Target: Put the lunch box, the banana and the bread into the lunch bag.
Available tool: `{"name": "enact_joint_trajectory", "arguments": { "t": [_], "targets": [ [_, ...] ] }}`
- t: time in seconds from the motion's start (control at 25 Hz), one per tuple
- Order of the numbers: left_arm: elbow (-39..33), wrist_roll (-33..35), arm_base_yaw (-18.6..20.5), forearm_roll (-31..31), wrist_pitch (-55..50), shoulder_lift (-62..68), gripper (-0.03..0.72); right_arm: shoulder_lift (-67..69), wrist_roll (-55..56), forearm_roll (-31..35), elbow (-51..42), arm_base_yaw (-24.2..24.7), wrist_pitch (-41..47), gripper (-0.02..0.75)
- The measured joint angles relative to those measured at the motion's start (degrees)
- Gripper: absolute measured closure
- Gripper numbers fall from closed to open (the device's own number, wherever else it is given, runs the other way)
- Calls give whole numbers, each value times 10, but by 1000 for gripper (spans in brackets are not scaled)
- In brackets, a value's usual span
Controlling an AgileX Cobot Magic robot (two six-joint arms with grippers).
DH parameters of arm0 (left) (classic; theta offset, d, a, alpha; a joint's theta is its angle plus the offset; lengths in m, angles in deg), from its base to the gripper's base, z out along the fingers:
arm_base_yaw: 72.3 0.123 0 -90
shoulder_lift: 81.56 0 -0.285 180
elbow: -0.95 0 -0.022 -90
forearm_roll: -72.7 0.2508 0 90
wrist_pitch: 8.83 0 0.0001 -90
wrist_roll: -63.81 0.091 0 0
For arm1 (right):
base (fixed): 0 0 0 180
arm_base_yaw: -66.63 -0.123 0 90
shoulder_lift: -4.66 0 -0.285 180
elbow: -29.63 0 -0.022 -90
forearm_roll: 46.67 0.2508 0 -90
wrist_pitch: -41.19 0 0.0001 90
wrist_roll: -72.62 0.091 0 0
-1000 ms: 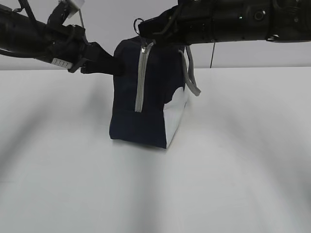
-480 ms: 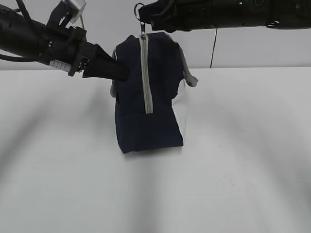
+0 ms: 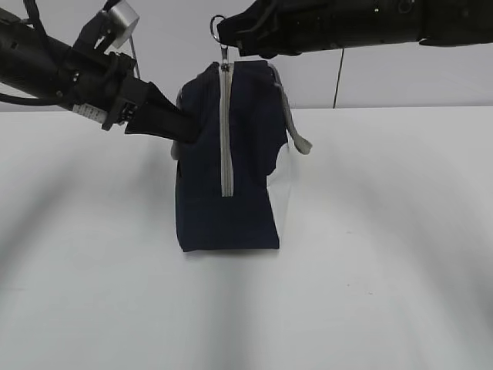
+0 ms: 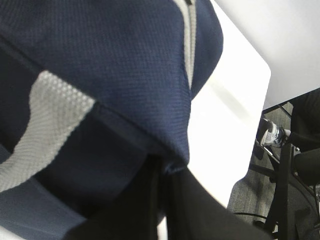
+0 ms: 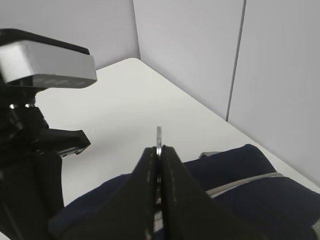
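On the left, my left gripper (image 3: 185,127) comes in from the side and is pinched nearly closed on a fold of navy fabric at the upper left edge of the lunch bag (image 3: 202,193). In the left wrist view the dark fingers (image 4: 150,200) meet on a bunched corner of that cloth, with a grey strap (image 4: 45,125) curving across the panel just beside them.

The lunch bag stands upright near the middle of the white table (image 3: 385,270), its narrow end facing the exterior camera. A grey zipper (image 3: 226,131) runs straight down that end from the top edge to about two-thirds of the way down, and it looks closed along its whole length. A white lower panel (image 3: 283,193) shows on the bag's right side, and a grey handle (image 3: 291,116) droops over the right shoulder.

From the right, my right gripper (image 3: 228,37) reaches across above the bag's top. Its jaws are pressed fully together on the ring pull (image 5: 159,137) of the zipper, the thin metal ring standing on edge between the tips in the right wrist view.

I cannot see the lunch box, banana or bread in any view.
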Motion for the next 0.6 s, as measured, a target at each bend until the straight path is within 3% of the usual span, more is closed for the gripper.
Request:
{"name": "enact_joint_trajectory", "arguments": {
  "t": [0.6],
  "targets": [
    [3, -10, 0, 35, 12, 0, 687, 81, 42, -20, 98, 5, -2, 754]
  ]
}}
